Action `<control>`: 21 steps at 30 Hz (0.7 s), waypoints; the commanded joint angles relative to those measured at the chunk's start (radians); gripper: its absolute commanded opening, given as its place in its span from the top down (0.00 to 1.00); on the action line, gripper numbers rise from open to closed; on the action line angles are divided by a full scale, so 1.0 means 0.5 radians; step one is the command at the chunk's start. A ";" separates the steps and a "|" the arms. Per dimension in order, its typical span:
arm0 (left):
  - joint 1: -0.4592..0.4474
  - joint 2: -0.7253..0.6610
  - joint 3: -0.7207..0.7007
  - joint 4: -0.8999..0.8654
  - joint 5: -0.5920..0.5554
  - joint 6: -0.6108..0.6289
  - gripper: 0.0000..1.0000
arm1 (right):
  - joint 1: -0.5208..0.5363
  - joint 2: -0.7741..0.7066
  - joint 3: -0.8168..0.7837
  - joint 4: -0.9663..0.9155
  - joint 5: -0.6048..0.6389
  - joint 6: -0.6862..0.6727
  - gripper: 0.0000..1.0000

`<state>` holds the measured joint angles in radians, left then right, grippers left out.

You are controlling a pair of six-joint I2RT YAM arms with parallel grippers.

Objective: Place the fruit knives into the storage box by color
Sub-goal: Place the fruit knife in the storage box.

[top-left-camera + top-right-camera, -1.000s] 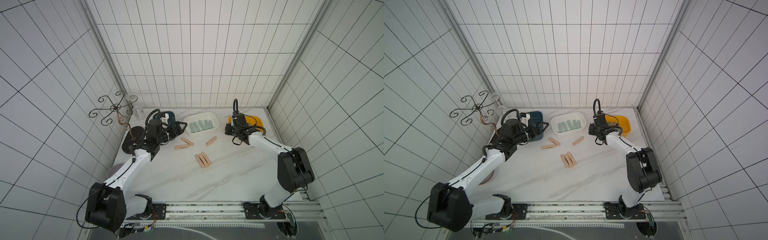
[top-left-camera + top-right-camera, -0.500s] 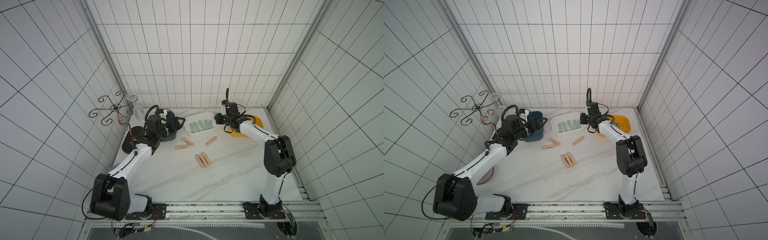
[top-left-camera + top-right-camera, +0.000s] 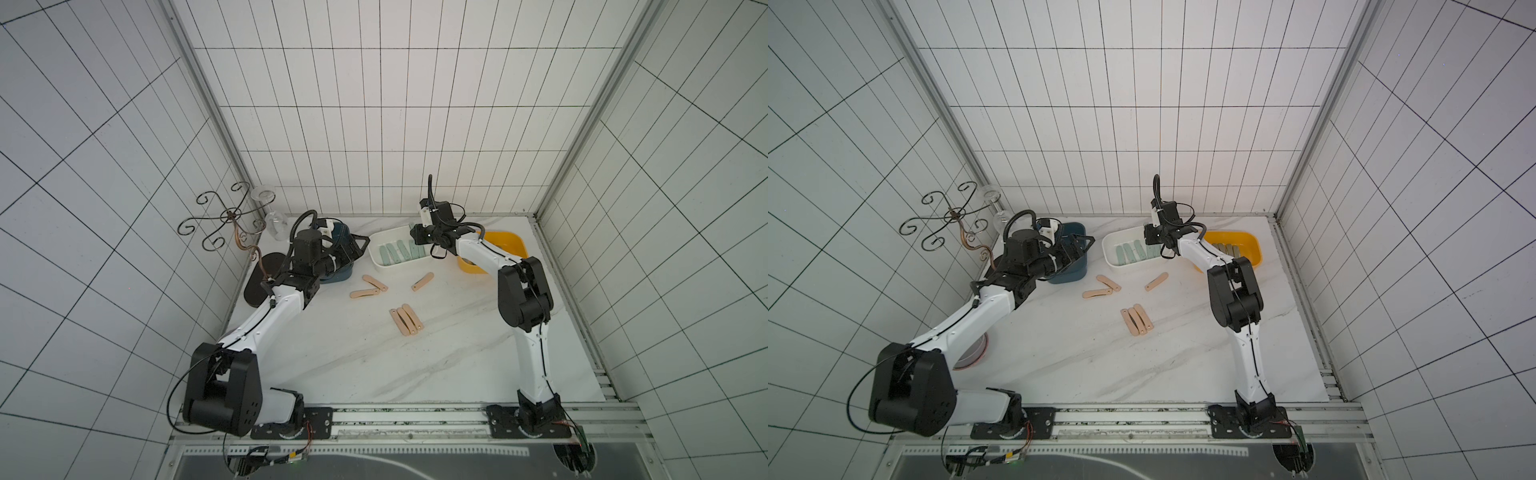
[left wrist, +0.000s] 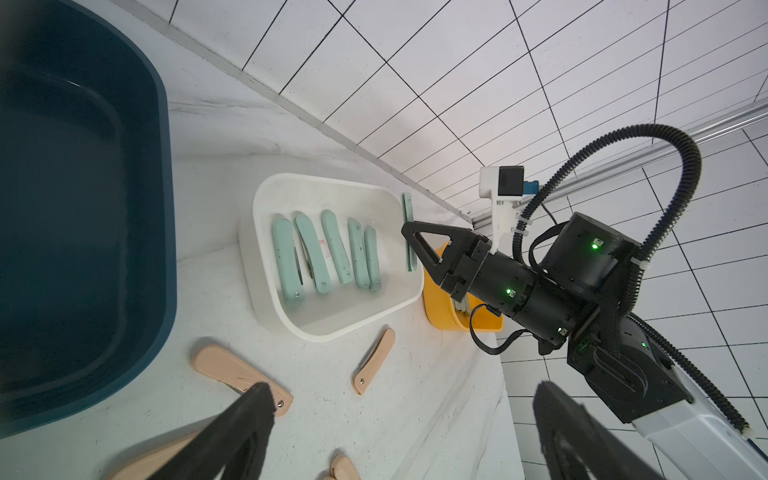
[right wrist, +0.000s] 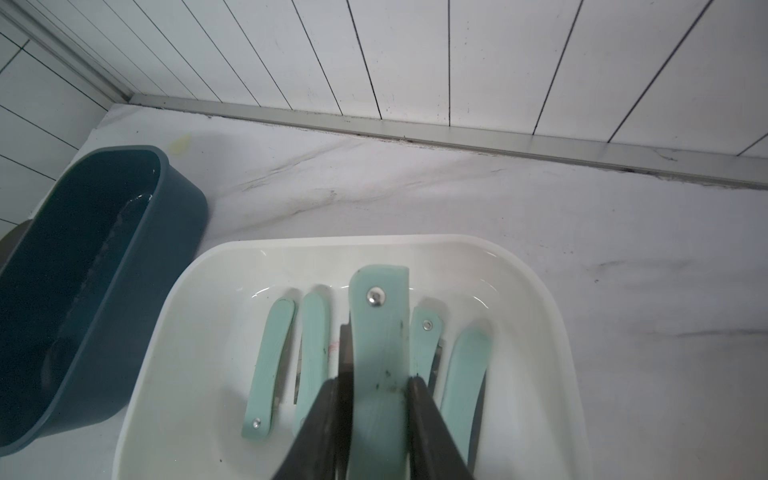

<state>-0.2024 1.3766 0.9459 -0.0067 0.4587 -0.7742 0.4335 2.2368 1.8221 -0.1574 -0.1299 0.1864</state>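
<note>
Pinching one mint-green flat folded fruit knife (image 5: 378, 324) across its sides, the right gripper (image 5: 374, 384) holds it in the air over the right end of the white rectangular plastic storage box (image 4: 328, 328). This box stands at the far centre of the marble tabletop (image 3: 374, 374). The position suits a release among knives of the same colour; the held knife is not yet set down.

The left gripper (image 3: 1080, 246) hovers just beside the dark-blue plastic box (image 5: 137, 299) at the far left, jaws spread and holding nothing. It appears staged to pick from the knives lying nearest.

Counts:
- Mint-green: five lie side by side in the white box and one is held, six in all.
- The peach-pink knives, six, all lie on the tabletop: three touching side by side (image 3: 405, 320), two close together (image 3: 372, 283), one alone (image 3: 423, 281).
- The olive-grey knives (image 3: 1225, 249) lie in the yellow plastic box (image 3: 513, 243) at the far right; the arm hides part, so the number cannot be told.
- No knife shows in the dark-blue box.
</note>
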 commanded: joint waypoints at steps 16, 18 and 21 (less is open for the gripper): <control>0.022 0.040 0.029 0.079 0.050 0.015 0.03 | 0.045 0.437 0.553 -0.109 -0.028 -0.161 0.74; 0.025 0.039 0.029 0.079 0.052 0.016 0.03 | 0.045 0.462 0.559 -0.108 -0.026 -0.158 0.74; 0.029 0.040 0.029 0.081 0.052 0.016 0.03 | 0.044 0.500 0.574 -0.113 -0.026 -0.150 0.74</control>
<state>-0.1940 1.3880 0.9459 0.0040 0.4763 -0.7742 0.4503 2.4611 1.9911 -0.2005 -0.1459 0.1261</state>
